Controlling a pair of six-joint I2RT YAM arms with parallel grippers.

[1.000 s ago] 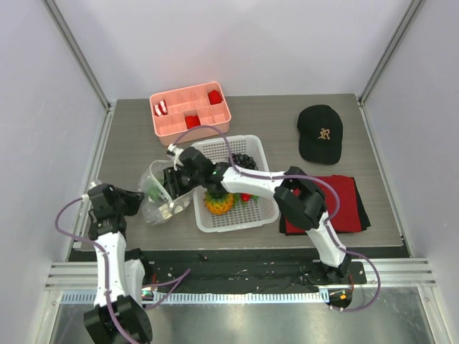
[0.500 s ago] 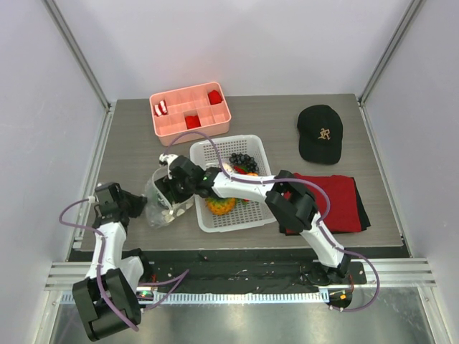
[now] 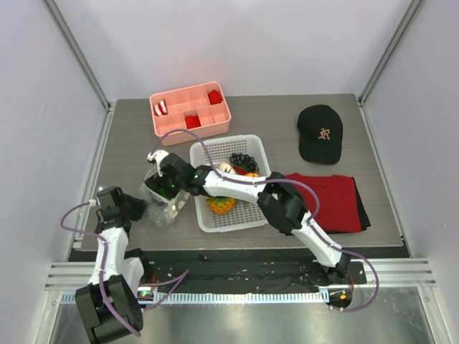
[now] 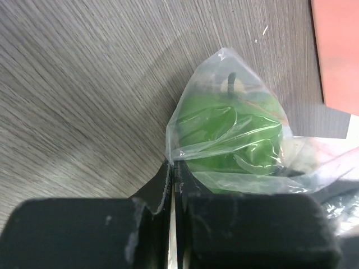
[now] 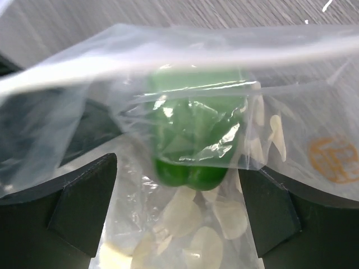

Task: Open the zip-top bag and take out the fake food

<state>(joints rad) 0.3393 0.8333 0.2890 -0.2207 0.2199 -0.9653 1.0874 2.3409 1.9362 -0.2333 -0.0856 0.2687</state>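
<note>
Bag [image 3: 162, 206], clear plastic with white dots, lies on the table [image 3: 323, 107] just left of the white basket [image 3: 267, 208] and contains a green fruit [image 5: 193, 140] and pale pieces. Left claw [image 4: 173, 168]: closed, pinching the bag's edge. Right claw [image 5: 176, 204]: jaws spread wide at the bag, green fruit between them untouched; pineapple [image 3: 220, 204] and grapes [image 3: 244, 159] in the basket

Pink compartment tray [image 3: 172, 129] at far-left of surface [image 3: 272, 115], red pieces [image 3: 214, 97] in several compartments. White perforated basket [image 3: 237, 226] mid-surface, just nearer than tray. Black cap [image 3: 320, 134] far-right. Folded red cloth [image 3: 337, 201] near-right, beside basket.
</note>
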